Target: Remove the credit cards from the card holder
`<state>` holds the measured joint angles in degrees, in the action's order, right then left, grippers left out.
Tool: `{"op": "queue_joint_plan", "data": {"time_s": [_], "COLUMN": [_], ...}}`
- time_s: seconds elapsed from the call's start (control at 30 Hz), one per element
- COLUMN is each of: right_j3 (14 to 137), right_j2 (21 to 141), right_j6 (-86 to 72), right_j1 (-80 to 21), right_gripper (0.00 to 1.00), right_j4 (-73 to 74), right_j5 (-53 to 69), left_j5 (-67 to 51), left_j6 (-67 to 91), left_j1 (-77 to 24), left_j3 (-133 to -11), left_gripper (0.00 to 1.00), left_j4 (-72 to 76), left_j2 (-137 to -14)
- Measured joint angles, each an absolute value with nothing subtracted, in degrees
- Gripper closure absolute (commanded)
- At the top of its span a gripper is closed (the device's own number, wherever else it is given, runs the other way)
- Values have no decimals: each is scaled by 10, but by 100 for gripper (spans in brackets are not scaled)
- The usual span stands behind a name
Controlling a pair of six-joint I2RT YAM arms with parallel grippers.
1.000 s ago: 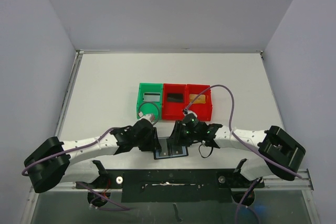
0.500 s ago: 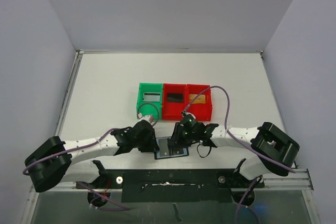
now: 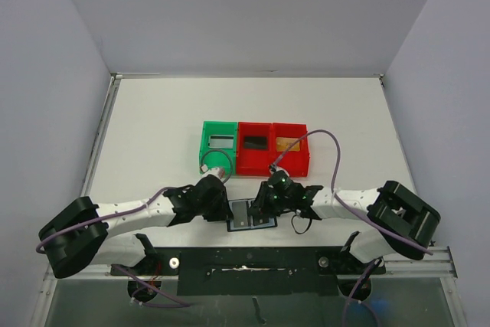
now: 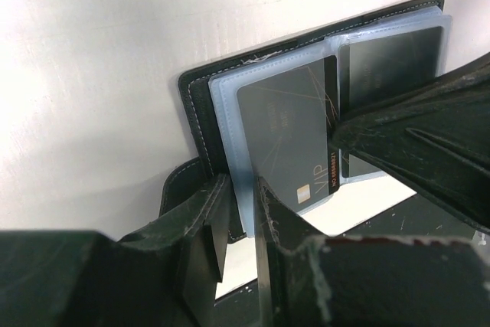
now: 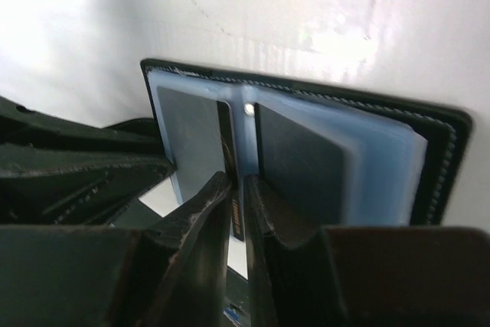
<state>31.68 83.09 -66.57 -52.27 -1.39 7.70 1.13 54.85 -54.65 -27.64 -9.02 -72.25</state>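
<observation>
In the right pincer, seemingly one credit card.

Green bin beside two red bins

The left arm and right arm have white shells speckled with small dark dots, joined by bulky black joint housings. A purple cable loops free along each arm. Small green lights glow on the right wrist block. The jaws are matte black ribbed plastic, scuffed pale along their edges.
</observation>
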Motion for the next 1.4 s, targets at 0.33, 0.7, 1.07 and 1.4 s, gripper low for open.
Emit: {"op": "queue_joint_plan", "data": {"time_s": [0.33,0.7,1.07,1.4], "right_j3": [189,231,296,324], "right_j2": [780,780,812,849], "right_j6": [-713,-693,-671,-664], "right_j1": [-465,-487,-511,-521], "right_gripper": [78,77,74,74], "right_j4": [-189,-136,-90,-41], "right_j5": [139,126,109,95], "left_j5": [15,48,10,-10], "left_j6": [553,547,549,560], "left_j1": [-541,-538,-534,-530], "left_j3": [-265,-319,-302,-258], "left_gripper": [70,68,86,93], "left_j4": [-84,-144,-103,-81], "left_j2": [-703,-649,-670,-703]}}
